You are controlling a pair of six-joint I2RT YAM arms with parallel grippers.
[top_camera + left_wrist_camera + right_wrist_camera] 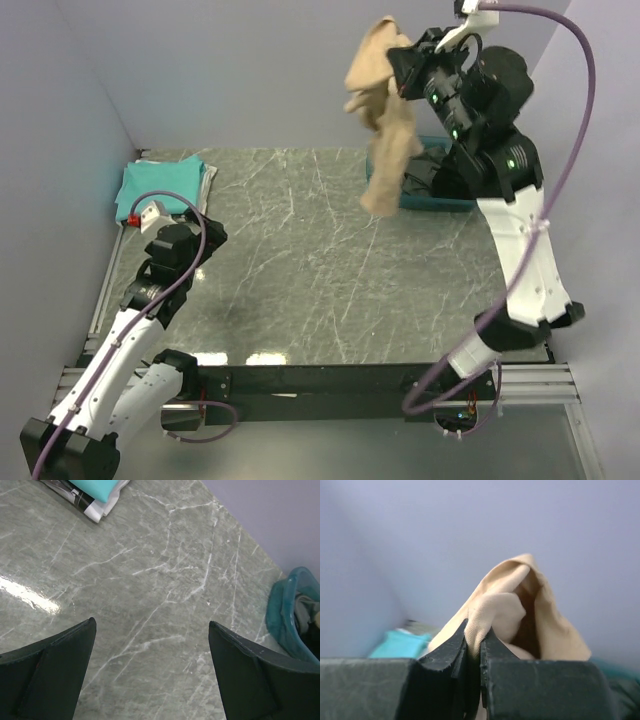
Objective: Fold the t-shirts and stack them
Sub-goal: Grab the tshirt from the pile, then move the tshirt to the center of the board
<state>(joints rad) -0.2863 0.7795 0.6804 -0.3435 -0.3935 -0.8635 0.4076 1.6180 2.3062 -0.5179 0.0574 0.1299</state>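
**Top view.** R gripper (402,62) sits high above the blue-green tub (445,203). The tan t-shirt (383,110) hangs from it in a bunched strand. The shirt's lower end dangles at the tub's left edge. Can't tell whether it touches the table (300,270).

**R wrist view, not seen from top.** R gripper (473,635) has its jaws pinched almost together, w/ a fold of the tan t-shirt (510,610) clamped between the fingertips (451,650). The rest of the cloth bulges beyond them.

**L gripper** (150,215). It is well left of the tub, low over the table. Its fingers are visible from the top. L wrist view shows the L gripper (151,622) w/ fingers (50,670) spread wide, nothing between them, bare marble below.

**Teal t-shirt** (160,185). It lies folded at the far-left corner, well apart from the tub on the opposite side. The top view gives only the teal top and a pale edge. L wrist view shows the teal t-shirt (100,486) w/ white cloth (102,507) and a dark piece (75,495) under it. The pale marks on the dark piece are unreadable.

**Hidden or cut off.**
- Dark garments (425,180) in the tub are partly covered by the hanging shirt and R arm.
- L wrist view catches only the tub's rim (280,615), cut by the frame edge; contents are indistinct.
- In R wrist view the teal t-shirt (400,644) is a blur.
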